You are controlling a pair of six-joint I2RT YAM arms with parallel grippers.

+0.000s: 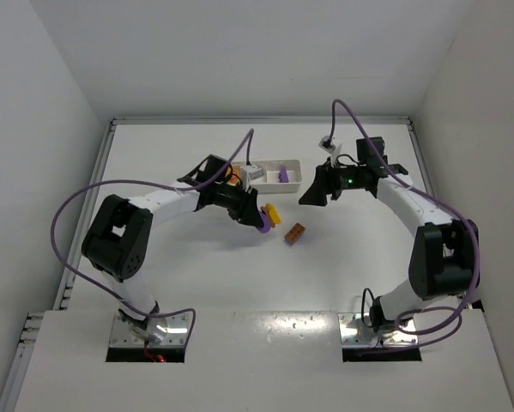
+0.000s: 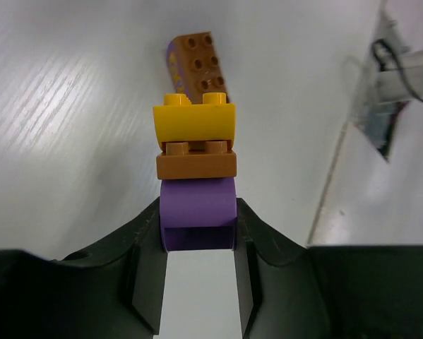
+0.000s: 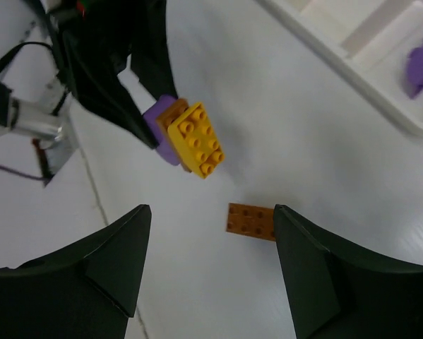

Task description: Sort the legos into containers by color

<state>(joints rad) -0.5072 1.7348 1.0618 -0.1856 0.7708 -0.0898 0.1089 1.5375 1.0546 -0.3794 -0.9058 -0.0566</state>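
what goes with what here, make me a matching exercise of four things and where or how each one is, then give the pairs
Things
1. yellow brick
2. orange brick off the stack
3. purple brick off the stack
4. right gripper

Place or state
A. in a compartment of the tray
B. open, holding nothing
C. far end of the stack gripped by the left gripper
D. lying alone on the table

Pairs: 1-C, 2-D, 3-A, 4-B
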